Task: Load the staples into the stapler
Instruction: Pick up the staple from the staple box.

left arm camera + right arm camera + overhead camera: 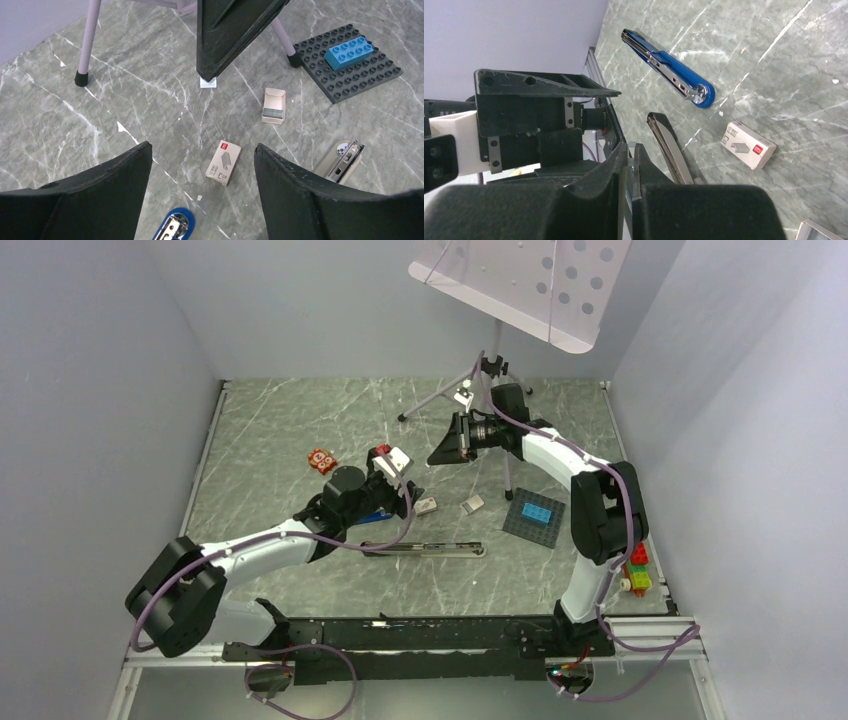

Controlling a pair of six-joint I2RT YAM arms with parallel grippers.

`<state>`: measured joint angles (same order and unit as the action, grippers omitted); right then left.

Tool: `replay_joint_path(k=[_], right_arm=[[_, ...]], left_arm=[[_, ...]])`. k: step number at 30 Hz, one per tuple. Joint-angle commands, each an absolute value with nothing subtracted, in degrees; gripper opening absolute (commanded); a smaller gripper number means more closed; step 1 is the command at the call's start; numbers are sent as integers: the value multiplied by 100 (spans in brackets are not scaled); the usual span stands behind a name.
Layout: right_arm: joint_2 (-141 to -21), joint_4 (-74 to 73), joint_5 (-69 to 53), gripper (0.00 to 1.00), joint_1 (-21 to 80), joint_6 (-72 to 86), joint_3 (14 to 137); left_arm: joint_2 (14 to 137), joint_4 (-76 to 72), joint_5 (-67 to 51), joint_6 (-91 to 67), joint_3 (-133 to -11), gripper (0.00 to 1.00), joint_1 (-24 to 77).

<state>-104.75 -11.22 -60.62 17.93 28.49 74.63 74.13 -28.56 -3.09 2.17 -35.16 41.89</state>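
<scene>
**Q:** What state are the left fingers [135,160] in?
**A:** They are spread wide and grip nothing. A small staple box [223,162] lies flat on the desk [125,100] just ahead of their gap, touching neither finger.

**Q:** And the right fingers [210,65]?
**A:** They are pressed together to a hairline gap and point nearly level over the desk, beyond the left fingers. A small pale scrap [208,82] sits right at their tips. Whether it is pinched or merely lies under them cannot be told.

**Q:** Where are the staples [273,115]?
**A:** They form a grey block in a small open tray [274,95] on the desk. The tray is ahead of the left fingers and off to their right, near the right fingers' tips but apart from them. Neither pair touches it.

**Q:** The staplers?
**A:** There are two, both opened out flat. The blue stapler [669,67] lies close under the left fingers, with its rounded end showing on the near side of their gap. The silver stapler [425,549] lies to their right, one end showing just past the right-hand finger.

**Q:** Other items?
**A:** A dark studded baseplate [360,82] carrying a blue brick [350,50] lies beyond the tray. Tripod legs [89,40] stand on either side of the right fingers.
</scene>
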Motion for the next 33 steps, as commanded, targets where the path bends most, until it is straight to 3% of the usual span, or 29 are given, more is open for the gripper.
replay_joint_path(k=[1, 33], right_arm=[[-10098, -498, -6166, 11, 1866, 3346, 7614], [-9873, -808, -6221, 11, 2019, 2927, 7572]], left_arm=[[7626, -3193, -309, 131, -3958, 77, 4235], [8235, -3190, 166, 530, -4671, 65, 4238]])
